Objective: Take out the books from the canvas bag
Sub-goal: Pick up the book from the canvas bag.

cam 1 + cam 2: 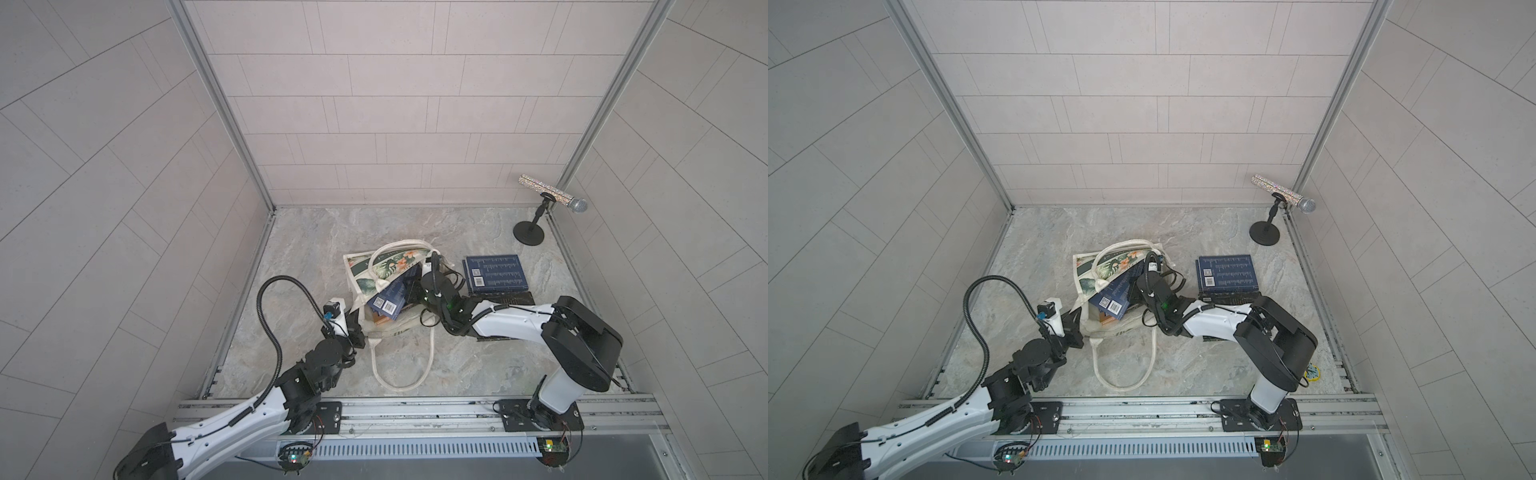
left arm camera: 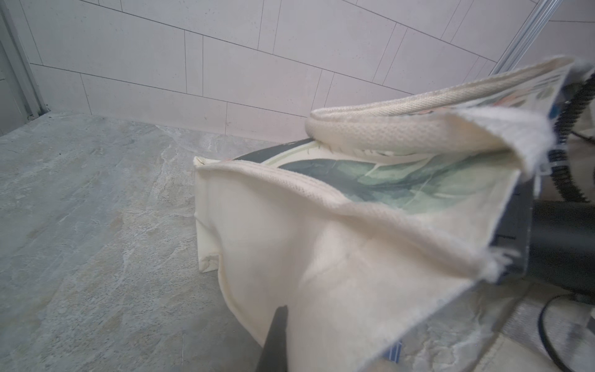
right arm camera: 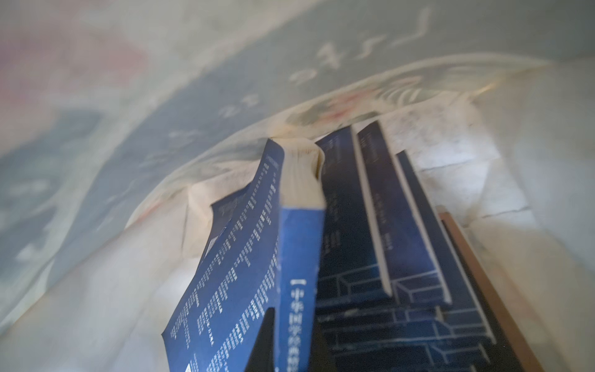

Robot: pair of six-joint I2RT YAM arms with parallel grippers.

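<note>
Navy paperback, clenched in my right gripper, lies lengthwise inside cream leaf-print canvas bag; left gripper pinches its rim.

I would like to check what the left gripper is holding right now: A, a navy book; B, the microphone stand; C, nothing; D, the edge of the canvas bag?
D: the left gripper is shut on the cream edge of the canvas bag beside its mouth, while the right gripper grips a navy book inside.
</note>
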